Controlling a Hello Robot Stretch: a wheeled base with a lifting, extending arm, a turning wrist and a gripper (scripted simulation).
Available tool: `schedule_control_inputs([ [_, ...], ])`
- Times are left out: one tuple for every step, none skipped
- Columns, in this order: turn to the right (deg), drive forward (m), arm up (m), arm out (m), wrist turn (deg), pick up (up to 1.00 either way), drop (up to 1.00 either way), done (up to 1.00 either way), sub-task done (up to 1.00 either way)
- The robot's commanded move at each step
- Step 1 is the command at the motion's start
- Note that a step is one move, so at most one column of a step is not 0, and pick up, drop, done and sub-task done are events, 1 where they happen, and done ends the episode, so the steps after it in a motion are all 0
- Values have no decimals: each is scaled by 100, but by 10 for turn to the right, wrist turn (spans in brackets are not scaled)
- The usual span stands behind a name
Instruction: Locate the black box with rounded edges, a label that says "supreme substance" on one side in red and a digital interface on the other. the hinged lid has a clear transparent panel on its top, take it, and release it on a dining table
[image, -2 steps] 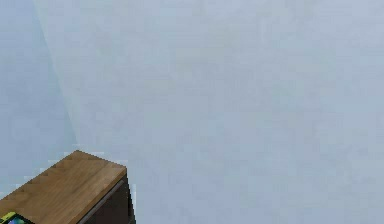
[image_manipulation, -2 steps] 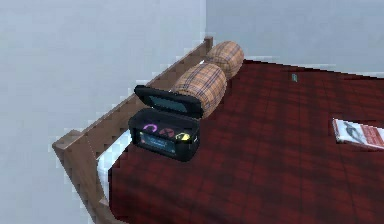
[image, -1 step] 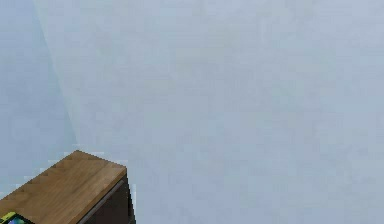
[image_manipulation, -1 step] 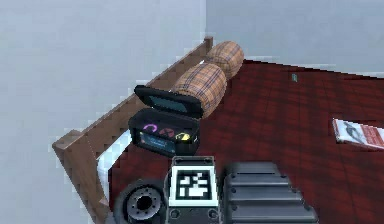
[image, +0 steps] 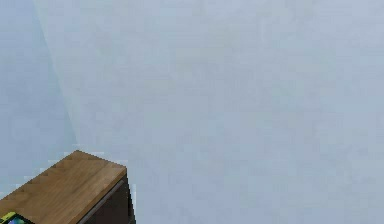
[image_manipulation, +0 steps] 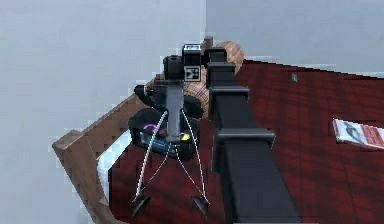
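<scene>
**A:** What does the room look like straight ahead?

**B:** In the forward view there is a plain pale wall (image: 230, 90), with a corner running down the upper left. A brown wooden top (image: 70, 185) juts in at the lower left. Something yellow-green (image: 8, 216) sits at the bottom-left corner.

**A:** And out to the side?

**B:** In the arm side view, a dark red surface (image_manipulation: 310, 100) spreads across the centre and right. A wooden rim (image_manipulation: 72, 148) bounds it at the lower left, with pale wall above. A flat magazine-like item (image_manipulation: 358, 130) lies at the right edge. At top centre is a peach, striped shape (image_manipulation: 228, 55) that I cannot identify.

**A:** Where is the box?

**B:** Left of centre on the red surface is a black, round-edged form with a paler round patch on top, probably the black box (image_manipulation: 152, 132).

**A:** And the gripper?

**B:** The arm (image_manipulation: 240, 150) rises from the bottom centre. The gripper (image_manipulation: 171, 203) stands in front of that black form, its thin fingers running down the frame. The fingers are spread wide open and hold nothing.
</scene>
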Motion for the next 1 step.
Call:
schedule_control_inputs([
  [0,0,0,0,450,0,0,0,0],
])
